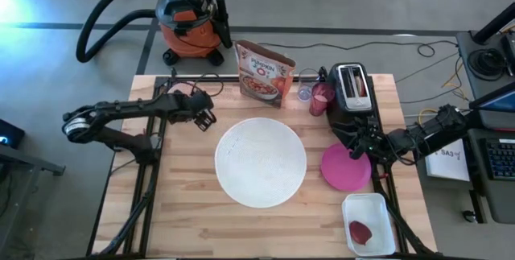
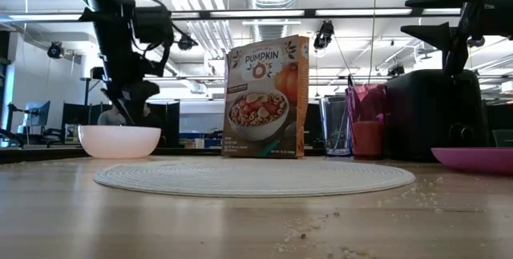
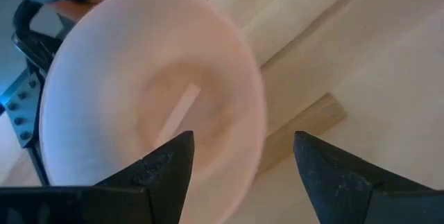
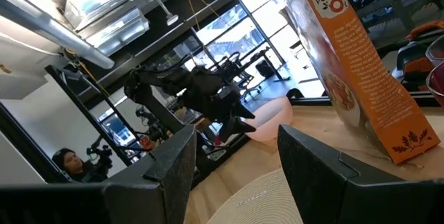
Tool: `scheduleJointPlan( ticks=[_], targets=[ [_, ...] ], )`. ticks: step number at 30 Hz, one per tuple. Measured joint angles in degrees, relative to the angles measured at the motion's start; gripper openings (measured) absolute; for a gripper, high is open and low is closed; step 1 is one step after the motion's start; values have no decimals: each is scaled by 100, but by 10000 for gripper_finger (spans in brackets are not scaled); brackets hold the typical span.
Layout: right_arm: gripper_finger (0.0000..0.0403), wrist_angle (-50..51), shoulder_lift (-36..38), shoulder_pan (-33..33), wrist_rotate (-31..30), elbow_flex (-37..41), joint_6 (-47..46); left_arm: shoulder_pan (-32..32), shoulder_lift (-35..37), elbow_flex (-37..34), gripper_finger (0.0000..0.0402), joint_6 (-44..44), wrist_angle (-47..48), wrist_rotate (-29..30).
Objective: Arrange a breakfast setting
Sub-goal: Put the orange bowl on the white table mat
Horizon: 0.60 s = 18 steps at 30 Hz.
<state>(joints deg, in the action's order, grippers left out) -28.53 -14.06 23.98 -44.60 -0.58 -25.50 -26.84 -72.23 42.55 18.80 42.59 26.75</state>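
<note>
Wooden table (image 1: 185, 212) under us: our left gripper (image 1: 206, 118) stands open, empty, just above the bowl (image 2: 119, 141) at far left. Right gripper (image 1: 356, 149), open and empty, hovers over the magenta plate (image 1: 342, 171), beside the white placemat (image 1: 260, 162).

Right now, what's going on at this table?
A two-armed robot is laying out breakfast things. The left gripper is open beside the pale pink bowl, which sits on the table's far left, not held. The right gripper is open over the magenta plate. The large white placemat lies in the middle, with a cereal box, pink cup and toaster behind.
</note>
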Motion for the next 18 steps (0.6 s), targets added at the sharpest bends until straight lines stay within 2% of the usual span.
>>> scheduleJointPlan(
  ticks=[4, 10, 12, 16, 18],
  targets=[
    [192, -1, 0, 1, 0, 0, 0, -329, 0, -144, 231, -277, -285, -378],
    [192, -1, 0, 1, 0, 2, 0, -600, 0, -363, 222, -433, -506, -374],
    [192, -1, 0, 0, 0, 1, 0, -600, -1, -436, 206, -605, -597, -432],
    [192, 1, 0, 0, 0, 1, 1, -600, -107, -643, 159, -729, -958, -973],
    [192, 1, 0, 1, 0, 2, 2, -600, -199, -705, 134, -725, -1027, -1011]
  ],
)
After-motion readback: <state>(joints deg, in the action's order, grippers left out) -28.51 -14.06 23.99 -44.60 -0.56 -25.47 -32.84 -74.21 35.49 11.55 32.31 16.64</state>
